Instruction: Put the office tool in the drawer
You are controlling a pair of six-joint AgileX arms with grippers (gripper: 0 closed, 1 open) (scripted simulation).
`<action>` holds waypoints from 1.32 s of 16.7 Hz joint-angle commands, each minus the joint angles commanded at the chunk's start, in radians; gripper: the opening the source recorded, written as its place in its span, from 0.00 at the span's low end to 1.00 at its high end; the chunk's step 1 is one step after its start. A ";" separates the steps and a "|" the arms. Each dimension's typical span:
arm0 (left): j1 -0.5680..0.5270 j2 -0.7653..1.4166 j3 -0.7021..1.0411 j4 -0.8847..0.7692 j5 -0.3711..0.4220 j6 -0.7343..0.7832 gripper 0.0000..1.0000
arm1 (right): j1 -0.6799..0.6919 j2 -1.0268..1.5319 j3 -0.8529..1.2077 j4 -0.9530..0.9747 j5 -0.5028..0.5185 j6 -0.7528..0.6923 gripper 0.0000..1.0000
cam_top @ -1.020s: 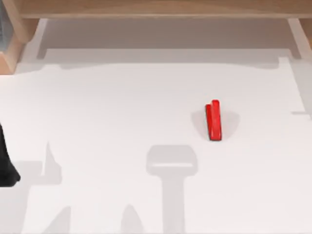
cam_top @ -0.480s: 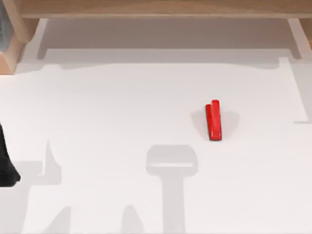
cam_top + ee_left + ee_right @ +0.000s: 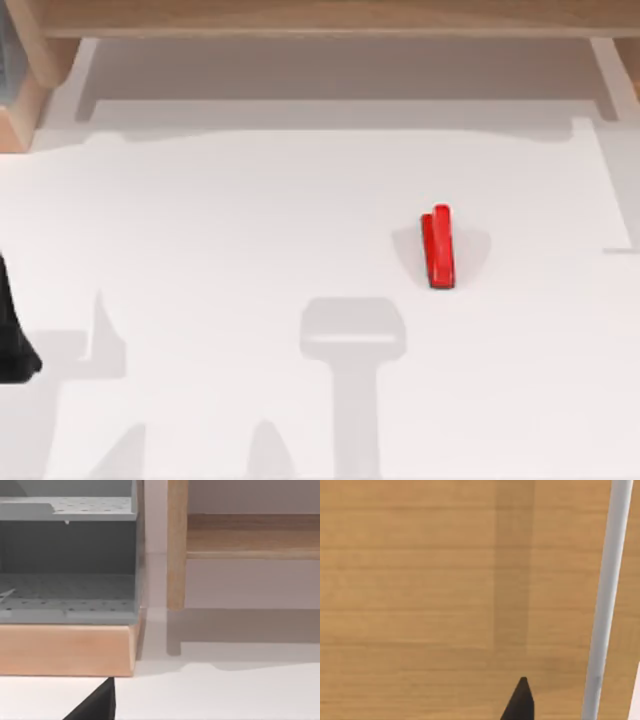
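Stapler [image 3: 438, 247], glossy red, narrow, lies alone on the white table [image 3: 220, 230]; hand openings: cannot tell.

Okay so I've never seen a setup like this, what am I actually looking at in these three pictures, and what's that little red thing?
This is a rendered simulation of two AgileX robot arms working at a white table. One picture is taken from above, looking down at the table. The other two come from small cameras fixed on each arm's wrist.

From above, the red thing is the office tool, a narrow stapler-like bar lying by itself right of the table's middle. Nothing is holding it. The dark shape at the left edge is part of the left arm, resting well away from the tool.

The left wrist camera looks at a grey shelf unit in a light wooden frame, with a dark gripper tip low in the picture. The right wrist camera faces a wooden surface, with another dark gripper tip.
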 joint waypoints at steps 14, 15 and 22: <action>0.000 0.000 0.000 0.000 0.000 0.000 1.00 | -0.009 -0.004 -0.011 0.010 -0.010 0.000 1.00; 0.000 0.000 0.000 0.000 0.000 0.000 1.00 | -0.019 -0.007 -0.026 0.019 -0.021 0.000 1.00; 0.000 0.000 0.000 0.000 0.000 0.000 1.00 | -0.042 -0.014 -0.057 0.042 -0.047 0.000 1.00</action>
